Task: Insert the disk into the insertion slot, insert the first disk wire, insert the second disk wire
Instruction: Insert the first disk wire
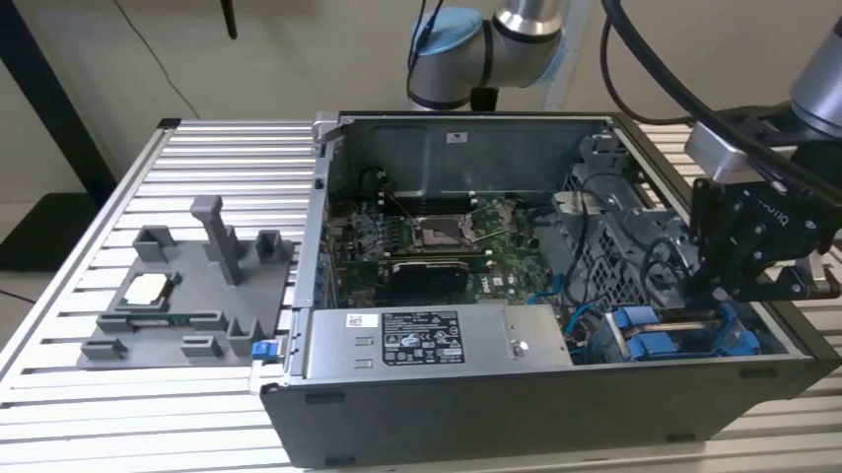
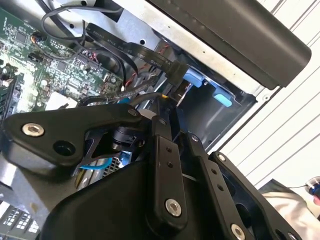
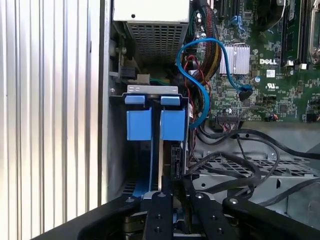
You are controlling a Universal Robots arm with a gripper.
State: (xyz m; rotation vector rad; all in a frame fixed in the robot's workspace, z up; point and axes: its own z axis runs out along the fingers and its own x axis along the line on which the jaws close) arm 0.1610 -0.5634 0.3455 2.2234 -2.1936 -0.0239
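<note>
Gripper (image 3: 175, 189): nearly closed, seemingly pinching the black wire plug (image 3: 175, 159)
Disk (image 3: 173, 125): seated in insertion slot (image 3: 152, 90)
Handling: plug small, rigid; wire springy; best gripped at plug body, not wire

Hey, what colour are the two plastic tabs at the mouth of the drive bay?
The tabs are bright blue; the first wrist view shows them best.

Arm (image 1: 826, 94) enters from exterior view's right; wrist (image 1: 739, 148) bent down; hand (image 1: 720, 292) lowered, pointing downward.
</note>
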